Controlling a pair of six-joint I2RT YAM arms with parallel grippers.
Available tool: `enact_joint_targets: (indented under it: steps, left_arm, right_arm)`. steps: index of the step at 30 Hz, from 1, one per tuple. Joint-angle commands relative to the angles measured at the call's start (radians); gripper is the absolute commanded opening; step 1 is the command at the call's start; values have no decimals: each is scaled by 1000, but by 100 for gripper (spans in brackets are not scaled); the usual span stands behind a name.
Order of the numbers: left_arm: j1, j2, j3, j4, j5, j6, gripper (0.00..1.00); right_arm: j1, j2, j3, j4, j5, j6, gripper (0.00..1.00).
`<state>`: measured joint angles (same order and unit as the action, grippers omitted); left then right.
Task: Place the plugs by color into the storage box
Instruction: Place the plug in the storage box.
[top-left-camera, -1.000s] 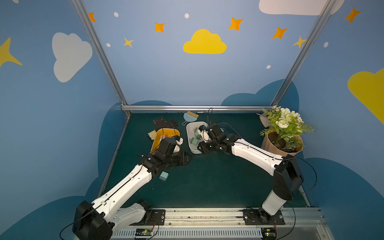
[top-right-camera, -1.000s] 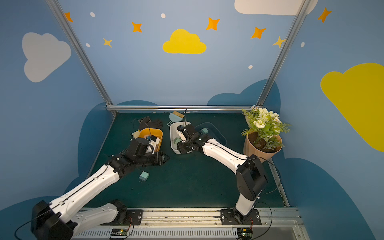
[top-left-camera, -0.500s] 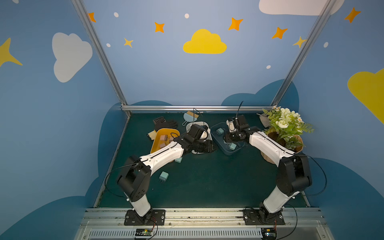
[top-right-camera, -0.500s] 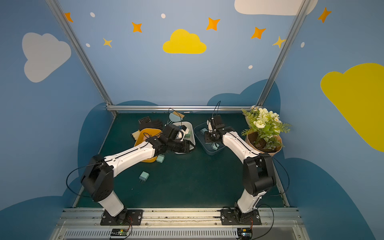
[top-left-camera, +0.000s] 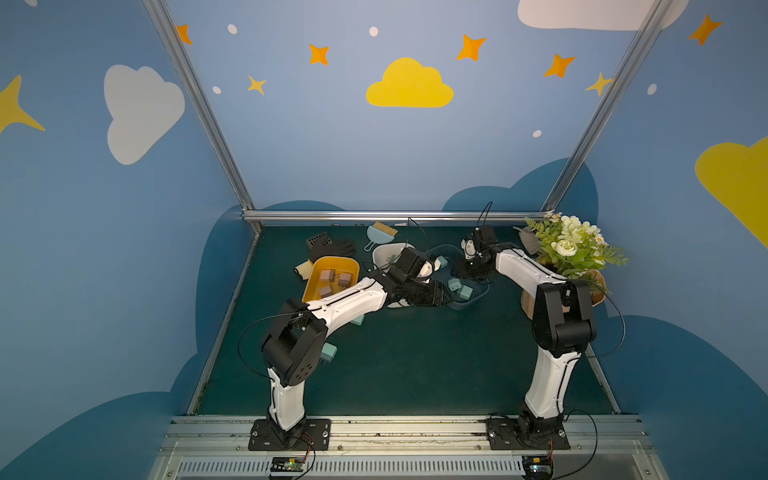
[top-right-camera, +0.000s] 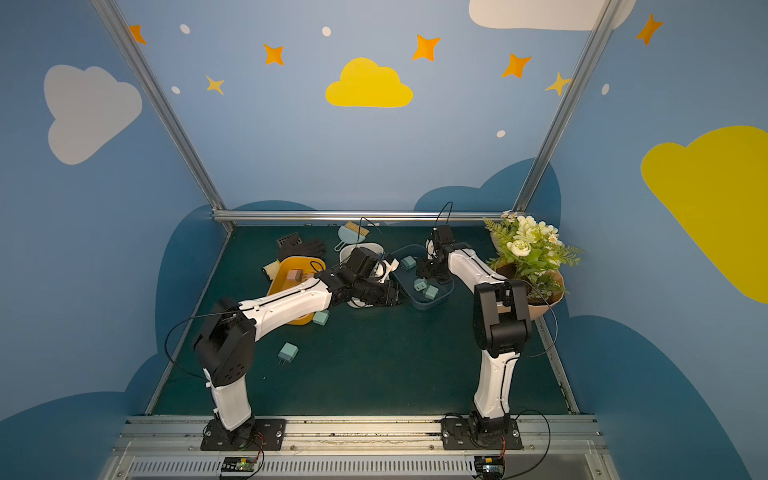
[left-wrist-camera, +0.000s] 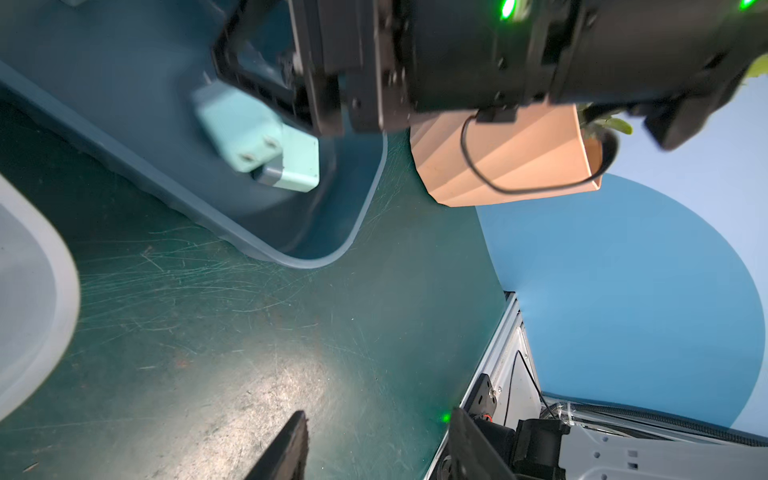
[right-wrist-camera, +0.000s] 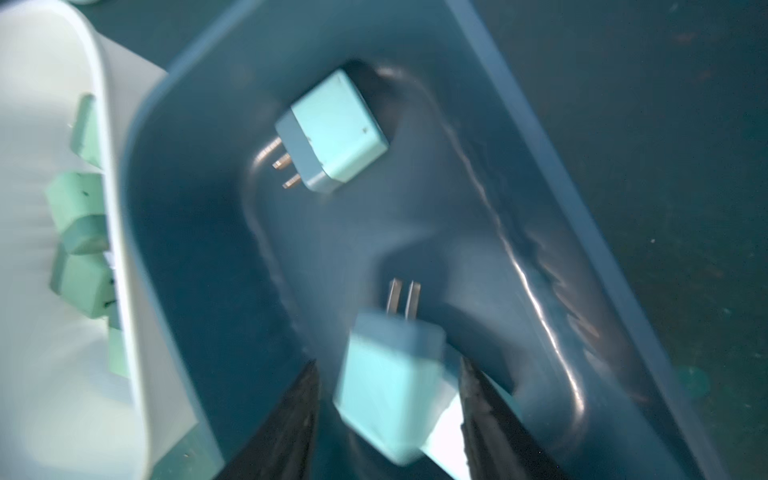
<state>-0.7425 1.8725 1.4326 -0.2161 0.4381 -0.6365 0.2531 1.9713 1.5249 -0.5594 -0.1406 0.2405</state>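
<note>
My right gripper (right-wrist-camera: 388, 363) hangs open inside the dark blue bin (top-left-camera: 469, 306). A blurred light blue plug (right-wrist-camera: 390, 386) sits loose between its fingers, and other light blue plugs (top-right-camera: 419, 284) lie in that bin. The left gripper (left-wrist-camera: 376, 415) is open and empty, well above the mat between the white bin (top-left-camera: 384, 251) and the blue bin. Green plugs (right-wrist-camera: 77, 208) lie in the white bin. Pink plugs (top-left-camera: 328, 275) lie in the yellow bin (top-left-camera: 316, 266). Two pale green plugs (top-right-camera: 287, 352) (top-right-camera: 321, 318) lie on the mat by the left arm.
A potted flower plant (top-left-camera: 569, 257) stands close behind the right arm. A black glove (top-left-camera: 332, 248), a small dustpan with brush (top-left-camera: 380, 235) and a black gridded piece (top-left-camera: 318, 240) lie at the back. Blue walls enclose three sides.
The right gripper moved from the white bin over to the blue bin and its jaws parted around the light blue plug. The left gripper swung right from beside the yellow bin.
</note>
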Motion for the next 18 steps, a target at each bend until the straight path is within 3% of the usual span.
enact_joint_targets:
  steps: [1, 18]
  left_arm:
    - [-3, -9, 14, -16, 11, 0, 55]
    - [-12, -104, -60, -9, 5, 24, 54]
  right_arm:
    - [11, -9, 29, -61, 3, 16, 59]
    - [150, -362, -89, -114, 41, 26, 61]
